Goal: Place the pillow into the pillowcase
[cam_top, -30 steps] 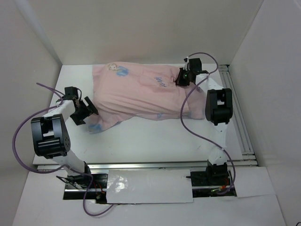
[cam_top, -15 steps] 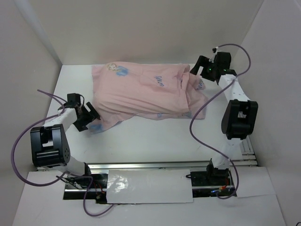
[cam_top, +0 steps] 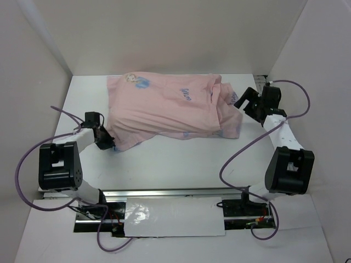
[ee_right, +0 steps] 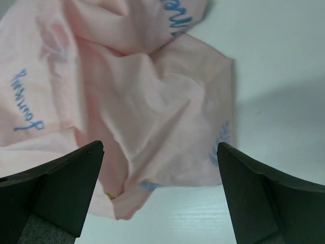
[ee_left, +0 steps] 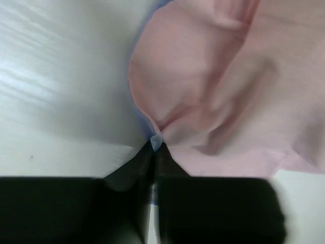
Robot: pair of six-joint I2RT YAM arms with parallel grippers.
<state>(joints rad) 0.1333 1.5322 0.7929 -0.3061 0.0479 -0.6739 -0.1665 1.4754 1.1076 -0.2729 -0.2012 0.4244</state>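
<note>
Pillowcase (cam_top: 164, 107) stretches lengthwise from the left gripper (ee_left: 154, 145), its jaws pinched together on one corner, to the right gripper (ee_right: 160, 148), jaws spread wide, crumpled end just ahead.

Robot lab test cell, not a home or a shop. A white table (cam_top: 164, 164) is boxed in by plain white panels on the left (cam_top: 30, 82), far (cam_top: 164, 33) and right (cam_top: 323, 82) sides, with no furniture or decor. Two small robot arms are bolted at the near edge, the left arm (cam_top: 57, 164) and the right arm (cam_top: 288, 170), on an aluminium rail (cam_top: 164, 192) that runs across it. Purple cables (cam_top: 221, 171) hang in loose loops, and there is open wiring at the arm bases (cam_top: 90, 212). The pillowcase (cam_top: 164, 109) lying on the table is the one household thing in view. Lighting is flat and even, and the surfaces are bare and white.
</note>
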